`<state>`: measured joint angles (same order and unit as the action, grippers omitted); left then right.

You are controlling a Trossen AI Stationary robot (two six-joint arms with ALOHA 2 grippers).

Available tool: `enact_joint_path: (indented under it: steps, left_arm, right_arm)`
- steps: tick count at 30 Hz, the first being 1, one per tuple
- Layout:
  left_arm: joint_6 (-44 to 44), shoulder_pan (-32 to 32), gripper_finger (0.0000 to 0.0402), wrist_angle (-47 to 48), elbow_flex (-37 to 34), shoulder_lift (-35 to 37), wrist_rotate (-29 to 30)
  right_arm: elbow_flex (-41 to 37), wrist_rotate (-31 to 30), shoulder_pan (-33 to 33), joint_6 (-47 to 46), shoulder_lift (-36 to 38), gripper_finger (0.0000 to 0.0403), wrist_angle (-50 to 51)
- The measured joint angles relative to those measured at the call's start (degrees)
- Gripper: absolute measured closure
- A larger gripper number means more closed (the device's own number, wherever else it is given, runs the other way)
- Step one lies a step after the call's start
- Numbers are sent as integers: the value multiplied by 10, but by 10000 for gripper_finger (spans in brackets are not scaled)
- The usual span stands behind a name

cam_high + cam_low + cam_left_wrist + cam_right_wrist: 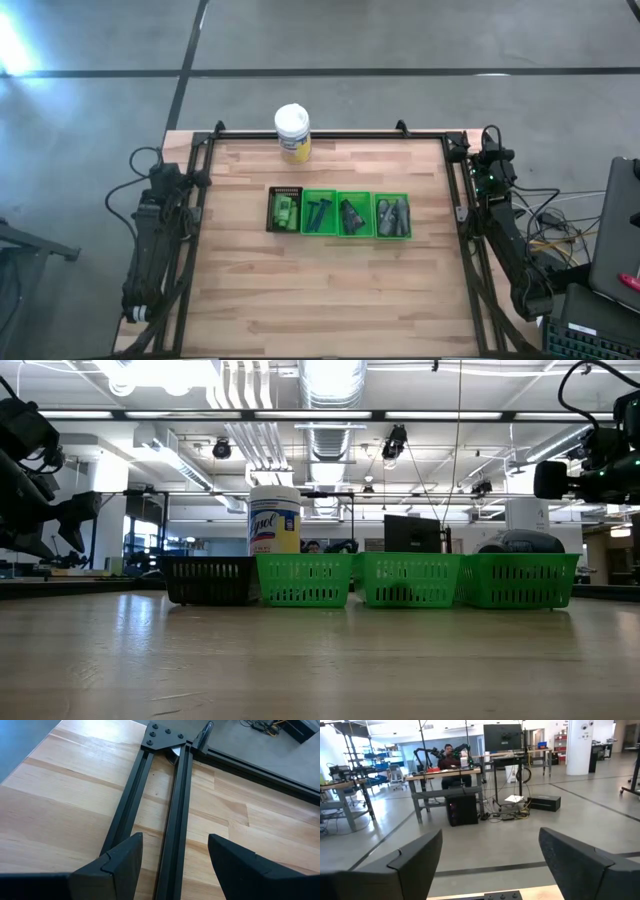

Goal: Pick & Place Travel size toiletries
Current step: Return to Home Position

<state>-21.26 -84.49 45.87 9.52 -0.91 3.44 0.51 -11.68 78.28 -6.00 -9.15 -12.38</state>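
Toiletries all binned mid-tabletop (320,290): green bottles (285,212) in black bin (285,189); blue razors (319,214), dark packets (352,216) and grey tubes (392,216) in three green bins (321,193). Left claw (175,840) half open, empty, above left frame rail (177,795). Right claw (491,834) wide, empty, at right edge, facing room. Homing looks nearly done. Fold slowly; swing no link over bin row or Lysol canister (292,133); settle arms outside rails.

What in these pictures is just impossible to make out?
1. High view: the toiletries in the green bins and black bin are too small to count or read.
2. Low view: the bins' mesh walls mostly hide their contents and cover the yellow jar's base.
3. Wrist views: both look away from the bins.
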Motion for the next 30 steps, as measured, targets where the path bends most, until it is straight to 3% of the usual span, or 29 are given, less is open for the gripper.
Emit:
enact_joint_path:
  steps: [14,30]
  left_arm:
    - [0,0,172,0,0,0,0]
    - [0,0,172,0,0,0,0]
  right_arm:
    - [0,0,0,0,0,42,0]
    - [0,0,0,0,0,84,0]
